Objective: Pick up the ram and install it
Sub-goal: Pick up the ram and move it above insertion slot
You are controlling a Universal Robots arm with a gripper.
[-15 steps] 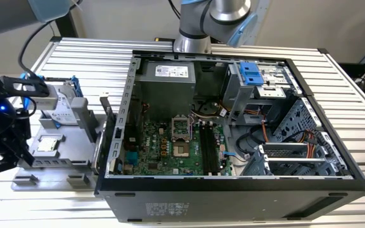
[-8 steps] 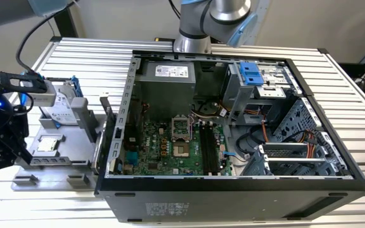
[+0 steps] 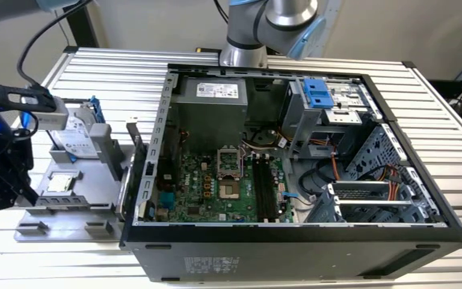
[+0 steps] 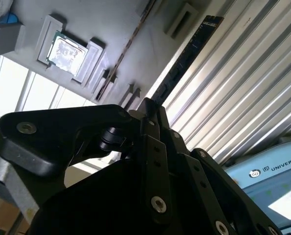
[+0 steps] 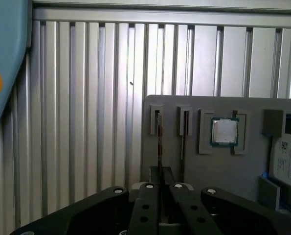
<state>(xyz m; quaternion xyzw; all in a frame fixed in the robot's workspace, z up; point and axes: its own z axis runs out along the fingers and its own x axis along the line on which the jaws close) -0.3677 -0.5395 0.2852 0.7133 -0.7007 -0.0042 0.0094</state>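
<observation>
Risks first:
- the ram (image 4: pixel 184 58) is held by one end only, so most of its length hangs out past the grip. A slight twist in the pinch would likely tilt it, and a tilted stick will not seat square in the memory slots (image 3: pixel 264 186)
- a second thin stick (image 5: pixel 183 139) stands in the neighbouring slot of the grey holder (image 5: pixel 218 171), just beside the held one. Sideways drift while low could knock it
- the computer case (image 3: pixel 295 241) has a tall side wall facing the holder. A low carry could clip the ram's free end on that rim
- a thin board with chips on its face could slip or flex if the grip is off-centre

Tool (image 5: pixel 160 172): fingers pressed together, pinching the ram edge-on, no gap seen either side. It sits at the exterior view's left, over the holder and well apart from the motherboard.

Ram position: in the second wrist view its free end shows a square corner against the slatted tabletop (image 5: pixel 86 122), so it looks drawn out of its slot. Full clearance I cannot tell. Processor chip (image 5: pixel 225 131) lies in its pocket, untouched
</observation>
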